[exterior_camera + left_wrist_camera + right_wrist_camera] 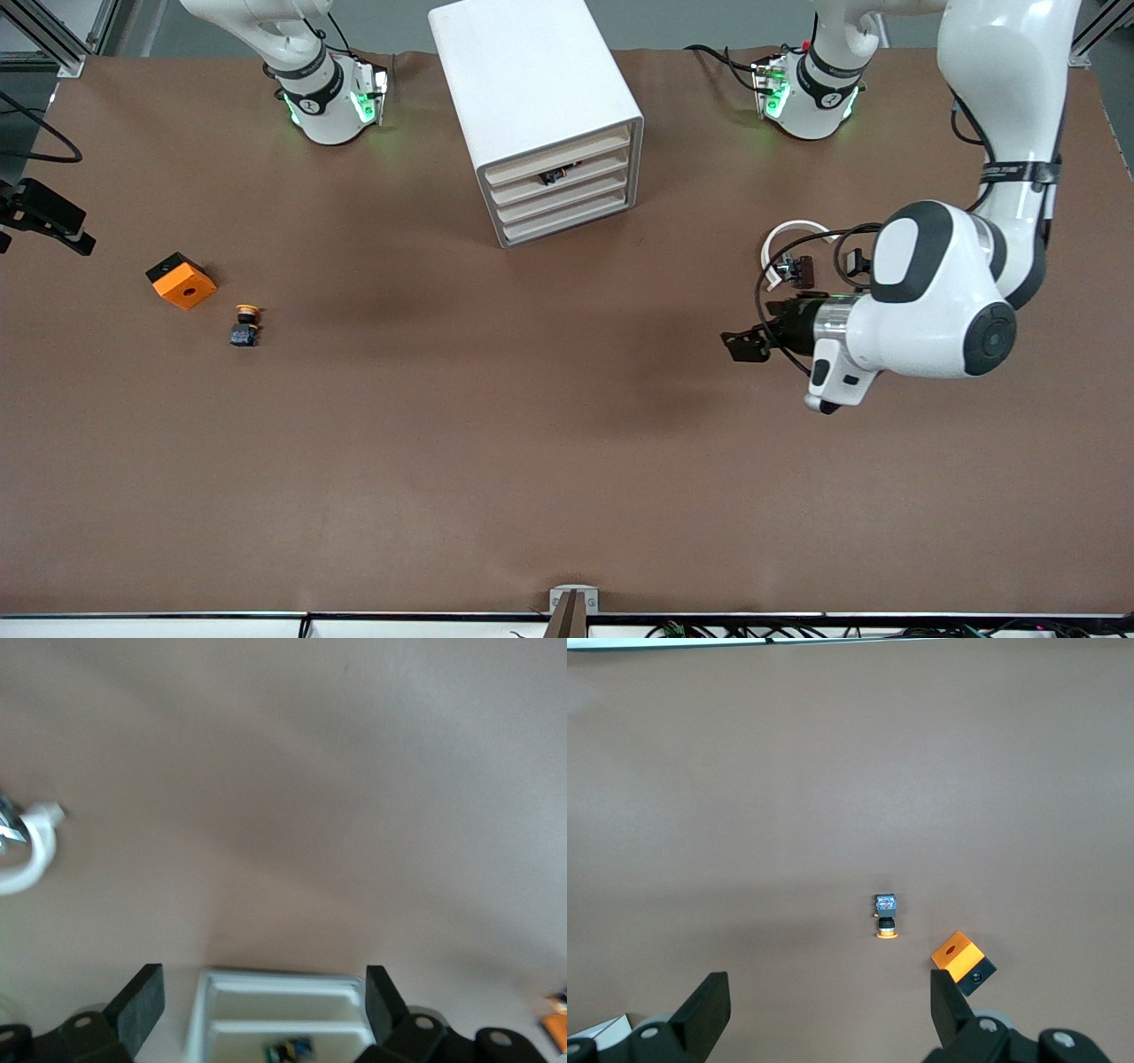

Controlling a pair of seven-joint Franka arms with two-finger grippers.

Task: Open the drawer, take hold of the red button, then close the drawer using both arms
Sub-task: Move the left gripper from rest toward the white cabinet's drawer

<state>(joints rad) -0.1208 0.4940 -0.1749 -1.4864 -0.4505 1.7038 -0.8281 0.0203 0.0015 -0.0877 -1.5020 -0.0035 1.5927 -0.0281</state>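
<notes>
The white cabinet stands between the arms' bases, and its four cream drawer fronts are all pushed in. A small dark thing shows in the gap above the second drawer from the top. I cannot tell whether it is the button. My left gripper hangs open and empty over bare table toward the left arm's end, pointing at the cabinet. In the left wrist view the cabinet shows between the open fingers. My right gripper is open and empty, high over the right arm's end.
An orange cube with a hole and a yellow-capped button lie toward the right arm's end. A white curved piece lies on the table by the left wrist. My right gripper's black fingers show at the left edge of the front view.
</notes>
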